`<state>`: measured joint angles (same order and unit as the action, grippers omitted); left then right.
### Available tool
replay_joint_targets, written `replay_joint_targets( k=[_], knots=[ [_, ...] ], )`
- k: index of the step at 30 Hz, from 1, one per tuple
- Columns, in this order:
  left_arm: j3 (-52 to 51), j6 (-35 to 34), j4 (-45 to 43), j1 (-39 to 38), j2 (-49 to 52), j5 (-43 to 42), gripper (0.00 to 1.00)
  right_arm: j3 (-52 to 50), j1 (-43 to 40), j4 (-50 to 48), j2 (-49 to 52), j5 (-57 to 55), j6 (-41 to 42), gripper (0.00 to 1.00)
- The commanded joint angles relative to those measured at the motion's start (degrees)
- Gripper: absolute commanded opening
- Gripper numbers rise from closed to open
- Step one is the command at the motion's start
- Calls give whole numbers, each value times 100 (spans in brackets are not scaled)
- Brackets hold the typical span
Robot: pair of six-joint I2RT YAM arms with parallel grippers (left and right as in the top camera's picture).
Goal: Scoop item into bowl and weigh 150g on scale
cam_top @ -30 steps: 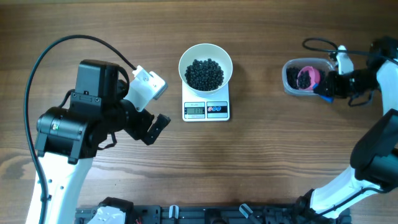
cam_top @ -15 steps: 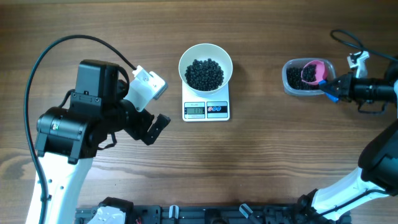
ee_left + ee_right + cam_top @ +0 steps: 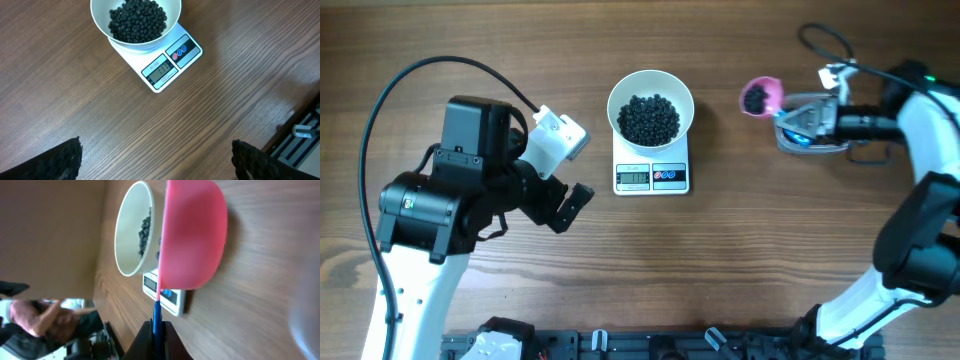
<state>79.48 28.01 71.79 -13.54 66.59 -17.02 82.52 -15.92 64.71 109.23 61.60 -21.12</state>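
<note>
**One more scoopful clears the tub**

A second ago the pink scoop [image 3: 761, 96] is sunk in the clear plastic tub [image 3: 788, 140]. Now it is out and carried sideways, and it hangs over bare table [image 3: 740, 250] between the tub and the white bowl [image 3: 617, 95], nearer the tub. The right gripper [image 3: 156, 336] is pinched tight on the scoop's thin blue handle [image 3: 157, 311], and from overhead we see a small dark load in the cup. We judge the dig done and the carry under way; the tip over the bowl is not yet made.

The black beads [image 3: 650, 118] already fill much of the bowl, which sits on the scale [image 3: 651, 177]. They are small, round, matt and loose, so we expect them to roll off a tilted cup. The scoop is smooth, glossy plastic with a deep round cup. The bowl is plain with a thin rim. The scale is a flat white square with a grey display and three round buttons, its digits too small for us to read. The table is brown woodgrain. The left gripper [image 3: 157, 160] hangs beside the scale, jaws spread wide and holding nothing, its pads [image 3: 65, 160] dark and pebbled.
</note>
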Motion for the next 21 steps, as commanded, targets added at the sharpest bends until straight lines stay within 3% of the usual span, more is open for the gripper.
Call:
replay_joint_targets(
  k=[1, 10, 15, 21],
  knots=[
    [101, -35, -20, -7, 33, -7, 100, 61, 787, -619, -234, 282, 852, 4],
    [101, -35, -20, -7, 33, -9, 100, 407, 2155, -2275, -238, -232, 1572, 4],
    [101, -35, -20, -7, 33, -7, 100, 407, 2859, -2966, -238, -1921, 1353, 4],
    [101, -35, -20, -7, 33, -9, 100, 407, 3482, -2986, -262, -3995, 732, 4]
  ],
)
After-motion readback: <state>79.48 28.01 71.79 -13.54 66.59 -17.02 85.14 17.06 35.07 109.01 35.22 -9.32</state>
